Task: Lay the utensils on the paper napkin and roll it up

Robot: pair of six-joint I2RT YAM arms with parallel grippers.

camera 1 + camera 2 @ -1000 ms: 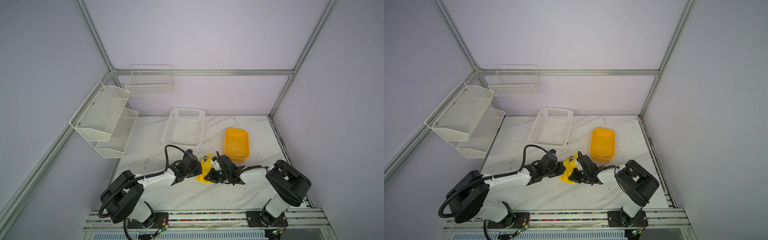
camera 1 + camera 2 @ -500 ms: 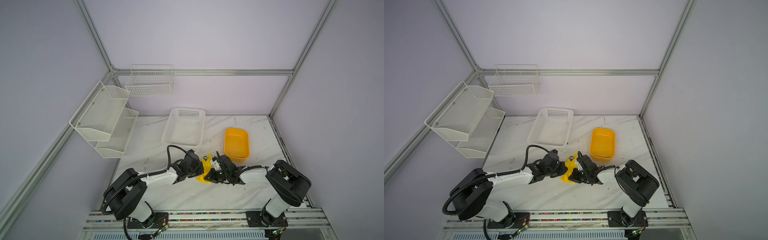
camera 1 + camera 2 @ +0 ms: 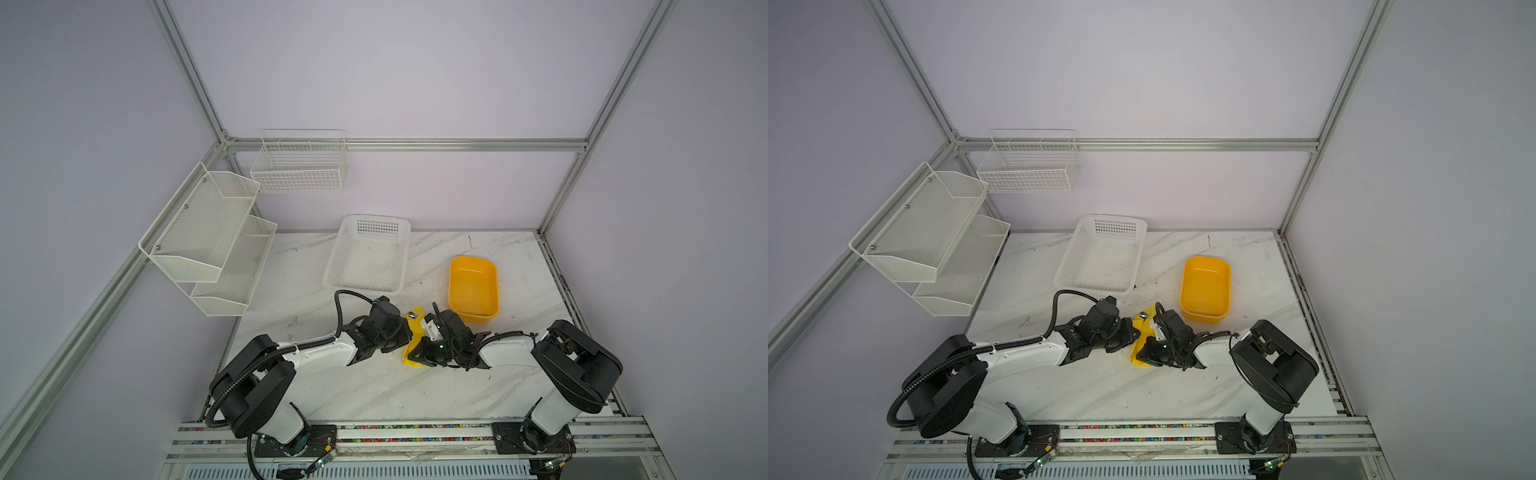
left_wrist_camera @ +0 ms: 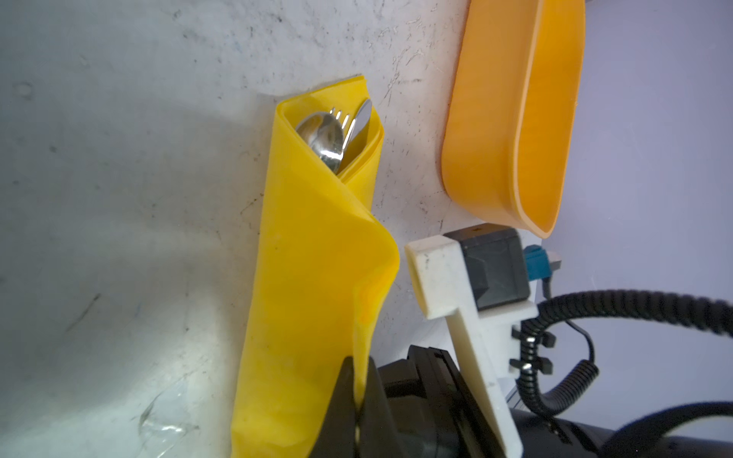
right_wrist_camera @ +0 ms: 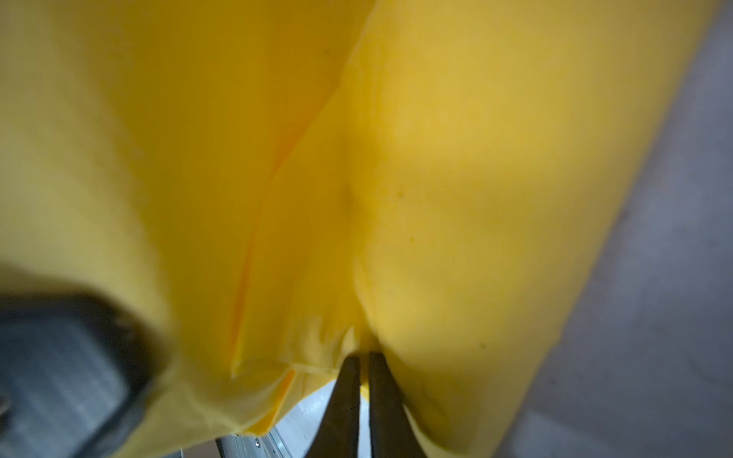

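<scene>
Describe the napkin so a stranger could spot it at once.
On the marble table, look at the front middle where the left gripper and right gripper meet. The paper napkin is the bright yellow sheet rolled between them, utensils peeking silver from one end; the orange tub beyond is rigid plastic.

The front of the marble table [image 3: 386, 390] is free, also its left strip beside the white basket [image 3: 368, 259]. The orange tub [image 3: 473, 291] stands close behind the right arm [image 3: 505, 353]. The rolled paper napkin [image 3: 412, 358] fills the narrow gap toward the left arm [image 3: 316, 353].
</scene>
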